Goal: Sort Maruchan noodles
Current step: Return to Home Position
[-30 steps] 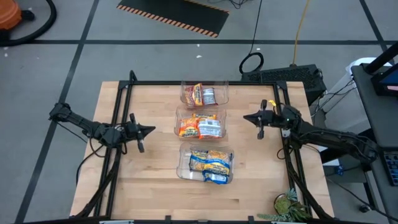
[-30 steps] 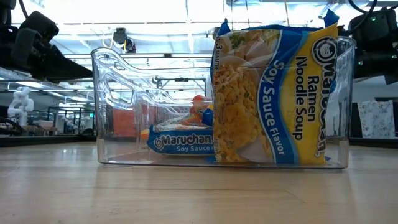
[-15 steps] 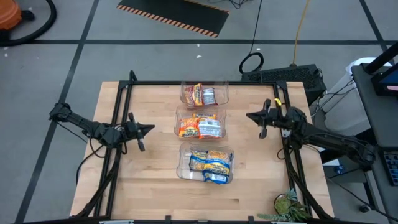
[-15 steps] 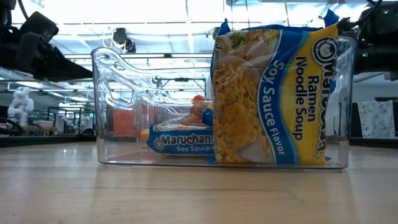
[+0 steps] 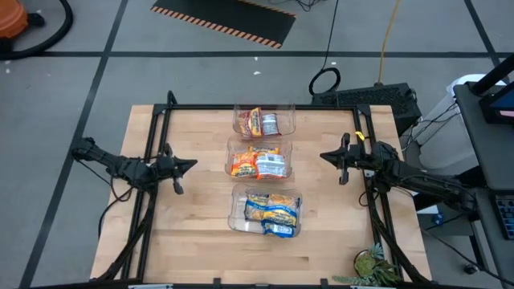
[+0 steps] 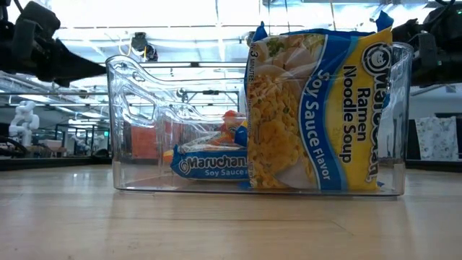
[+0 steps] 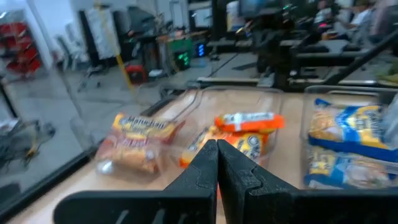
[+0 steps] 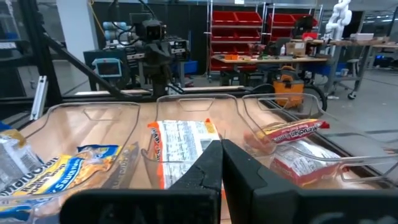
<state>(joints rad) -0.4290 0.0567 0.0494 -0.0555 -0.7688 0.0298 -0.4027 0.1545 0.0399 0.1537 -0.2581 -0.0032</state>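
High view: all Maruchan noodles [image 5: 271, 210] lie in three clear bins [image 5: 229, 154] down the table's [image 5: 193, 241] middle. Left gripper [image 5: 189, 166] and right gripper [image 5: 324, 156], both clenched empty, flank them near opposite edges, neither nearer.

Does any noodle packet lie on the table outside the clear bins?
No: in the high view the red packets, the orange packets and the blue packets all lie inside the three clear bins.

A grey floor [image 5: 64, 104] crossed by dark lines surrounds the wooden surface [image 5: 201, 241]. Beyond it lies a black mat [image 5: 233, 12] with an orange-striped edge. A small green plant [image 5: 371, 265] sits at one corner. Red shelves [image 8: 249, 28] line the back of the room under bright ceiling lights [image 6: 166, 11].
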